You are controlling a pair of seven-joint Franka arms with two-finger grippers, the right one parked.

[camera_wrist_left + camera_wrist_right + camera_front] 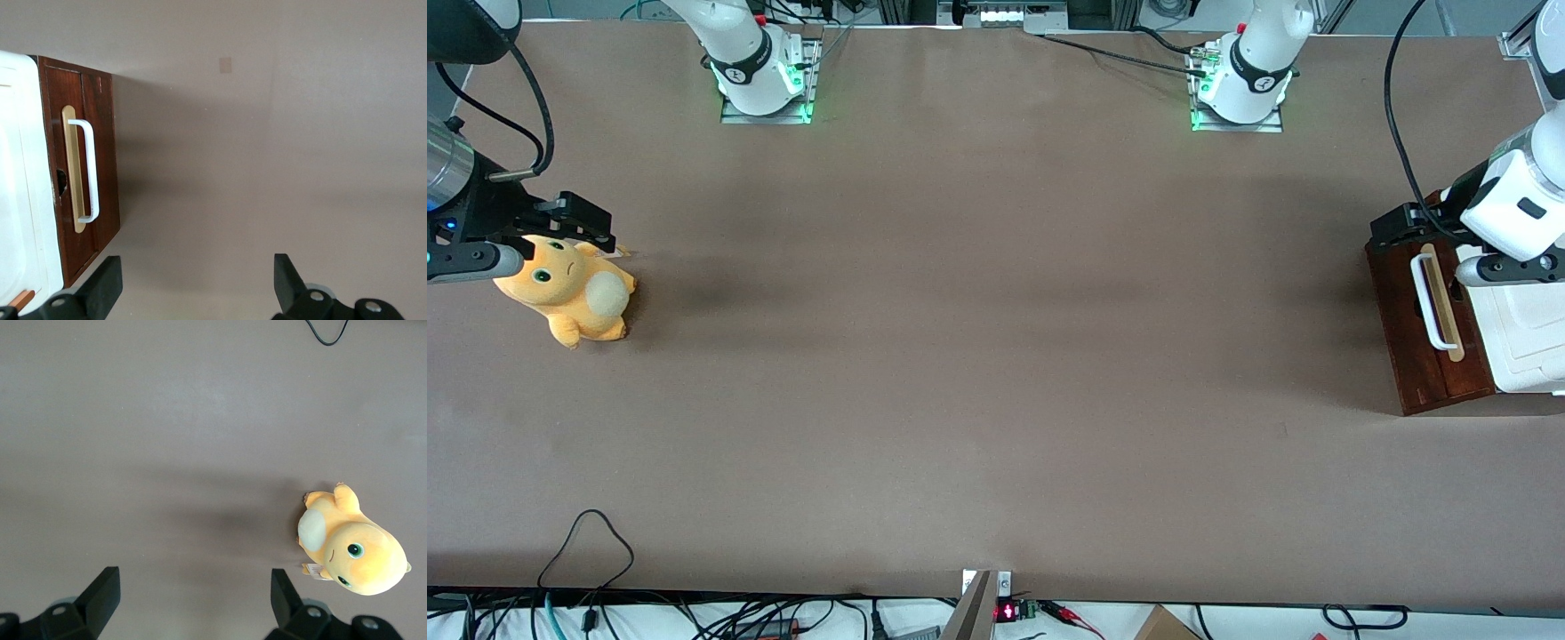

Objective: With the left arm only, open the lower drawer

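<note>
Seen from the front camera, the brown bench (996, 356) carries the cabinet at the working arm's end, close against that edge and roughly midway between the arm bases and the camera-side edge. Its white cabinet top (1529, 342) lies uppermost, and the dark reddish-brown drawer fronts face the open middle of the bench. The lower drawer (1400, 329) shows as the brown panel nearest the bench surface; its front sits flush with the panel above it, so it reads as closed. A white U-shaped handle (1430, 302) stands off a pale wood strip (1448, 307) on the brown front; which of the two panels carries the strip cannot be settled. The left arm (1516, 209) reaches over the cabinet's corner farthest from the camera, a black cable (1396, 116) looping up from it. The gripper (1405, 222) hangs above that corner, clear of the handle. In the left wrist view the gripper (197, 283) has its two black fingers (107, 283) spread wide, with bare bench between them and nothing held; the handle (90, 170) and the lower drawer (107, 147) lie apart from both fingers. An orange plush toy (569, 293) lies on the bench at the parked arm's end
</note>
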